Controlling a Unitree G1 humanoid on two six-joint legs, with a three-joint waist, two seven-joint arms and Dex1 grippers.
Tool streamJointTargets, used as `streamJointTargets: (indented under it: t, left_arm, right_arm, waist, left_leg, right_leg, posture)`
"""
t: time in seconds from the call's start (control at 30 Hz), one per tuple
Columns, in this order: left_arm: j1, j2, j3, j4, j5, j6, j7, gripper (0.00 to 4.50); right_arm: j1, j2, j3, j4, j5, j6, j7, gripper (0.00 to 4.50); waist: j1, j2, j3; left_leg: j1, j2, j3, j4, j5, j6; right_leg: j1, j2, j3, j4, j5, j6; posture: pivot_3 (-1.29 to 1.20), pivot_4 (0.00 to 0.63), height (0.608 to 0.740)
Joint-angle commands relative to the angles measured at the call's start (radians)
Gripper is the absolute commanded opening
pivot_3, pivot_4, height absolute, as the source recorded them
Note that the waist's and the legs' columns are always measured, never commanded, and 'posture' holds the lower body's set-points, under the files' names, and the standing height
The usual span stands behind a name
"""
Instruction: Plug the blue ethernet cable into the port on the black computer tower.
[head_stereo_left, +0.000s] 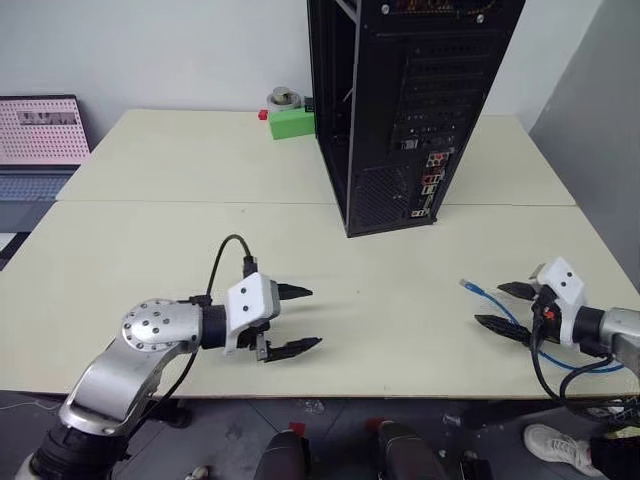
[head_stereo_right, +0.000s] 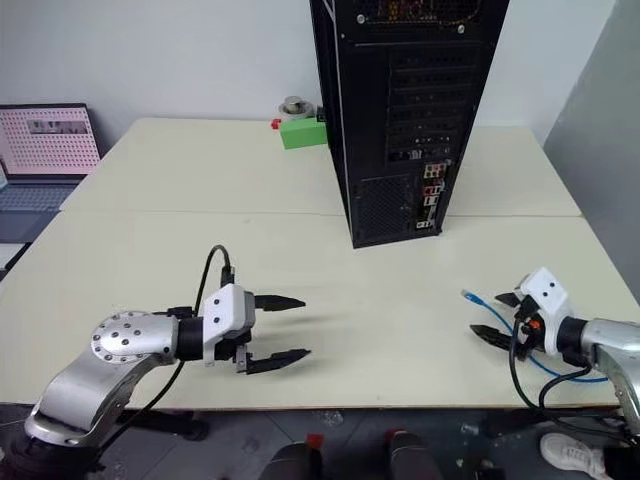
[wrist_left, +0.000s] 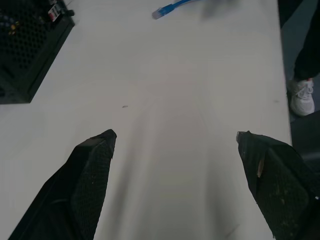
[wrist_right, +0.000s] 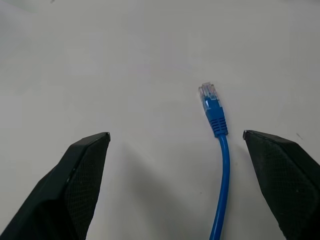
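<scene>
Blue cable lies on the surface at lower right of the head view, its plug between my right tool's wide-spread, empty fingers. My left tool gapes empty at lower left. Tower stands upper centre.

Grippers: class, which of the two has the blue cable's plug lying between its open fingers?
The right gripper: the blue cable lies on the table between its fingers. The left gripper has only bare table there.
</scene>
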Motion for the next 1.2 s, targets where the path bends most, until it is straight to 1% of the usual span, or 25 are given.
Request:
streamJointTargets:
  t: [0.03,0.2,0.3,0.37,0.4,0.57,0.77,0.83,0.97,1.07,1.2]
  left_arm:
    - [-0.063,-0.029,-0.033,-0.018,-0.019,0.0,-0.012,4.11]
    - [-0.123,-0.057,-0.067,-0.004,-0.02,0.014,-0.026,4.11]
    - [-0.138,-0.061,-0.074,0.002,-0.013,0.013,-0.031,4.15]
    - [-0.139,-0.059,-0.08,0.009,0.003,0.005,-0.035,4.15]
    - [-0.138,-0.059,-0.08,0.009,0.006,0.003,-0.036,4.15]
    - [-0.134,-0.063,-0.086,0.013,0.018,-0.001,-0.035,4.15]
    - [-0.132,-0.07,-0.092,0.033,0.024,0.006,-0.035,4.15]
    - [-0.136,-0.076,-0.089,0.043,0.018,0.018,-0.033,4.15]
    - [-0.159,-0.088,-0.094,0.084,0.013,0.047,-0.035,4.15]
    - [-0.18,-0.12,-0.079,0.112,-0.041,0.107,-0.035,4.15]
    - [-0.217,-0.128,-0.125,0.168,0.023,0.05,-0.057,4.15]
  right_arm:
    - [-0.06,0.016,0.028,0.079,-0.045,-0.043,-0.009,4.5]
    - [-0.124,0.035,0.071,0.211,-0.092,-0.088,0.013,4.5]
    - [-0.14,0.029,0.08,0.259,-0.107,-0.097,0.03,4.04]
    - [-0.148,0.023,0.08,0.281,-0.111,-0.099,0.04,3.45]
    - [-0.15,0.02,0.081,0.286,-0.114,-0.1,0.044,3.3]
    - [-0.162,0.022,0.093,0.303,-0.131,-0.123,0.054,1.88]
    - [-0.175,0.034,0.122,0.28,-0.153,-0.143,0.061,0.54]
    - [-0.18,0.035,0.133,0.244,-0.149,-0.145,0.071,0.1]
    - [-0.21,0.039,0.178,0.104,-0.139,-0.123,0.096,0.1]
    - [-0.247,0.059,0.229,0.009,-0.133,-0.093,0.104,0.1]
    - [-0.328,0.11,0.333,-0.097,-0.138,-0.036,0.114,0.1]
  waist:
    - [0.0,0.0,0.0]
    - [0.0,0.0,0.0]
    - [-0.001,0.0,0.0]
    - [-0.001,0.0,0.0]
    - [-0.001,0.0,0.0]
    - [0.0,0.0,0.0]
    - [-0.001,0.0,0.0]
    - [-0.001,0.0,0.0]
    - [-0.004,0.0,0.0]
    - [-0.003,0.0,0.0]
    - [-0.003,0.0,0.0]
  left_leg:
    - [0.0,0.0,0.0,0.0,0.0,0.0]
    - [0.0,0.0,0.0,0.0,0.0,0.0]
    - [0.0,0.0,0.0,0.0,0.0,0.0]
    - [0.0,0.0,0.0,0.0,0.0,0.0]
    - [0.0,0.0,0.0,0.0,0.0,0.0]
    - [0.001,0.0,0.0,0.0,0.0,0.0]
    - [0.001,0.0,0.0,0.0,0.0,0.0]
    - [0.001,0.0,0.0,0.0,0.0,0.0]
    - [0.002,0.0,-0.001,0.0,0.0,0.0]
    - [0.002,0.0,-0.002,0.0,0.0,0.0]
    - [0.001,0.0,-0.004,0.0,0.0,0.0]
  right_leg:
    - [0.0,0.0,0.0,0.0,0.0,0.0]
    - [0.0,0.0,0.0,0.0,0.0,0.0]
    - [0.0,0.0,0.0,0.0,0.0,0.0]
    - [0.0,0.0,0.0,0.0,0.0,0.0]
    - [0.0,0.0,0.0,0.0,0.0,0.0]
    - [0.0,0.0,0.0,0.0,0.0,0.0]
    - [0.001,0.0,0.0,0.0,0.0,0.0]
    - [0.001,0.0,0.0,0.0,0.0,0.0]
    - [0.001,0.001,0.0,0.001,0.0,0.0]
    - [0.001,0.001,0.0,0.001,0.0,0.0]
    - [0.001,0.001,-0.002,0.001,0.0,0.0]
  posture:
    - [0.0,0.15,0.74]
    - [0.0,0.15,0.74]
    - [0.0,0.15,0.74]
    - [0.0,0.15,0.74]
    - [0.0,0.15,0.74]
    - [0.0,0.15,0.74]
    - [0.0,0.15,0.74]
    - [0.0,0.15,0.74]
    - [0.0,0.15,0.74]
    - [0.0,0.15,0.74]
    - [0.0,0.15,0.74]
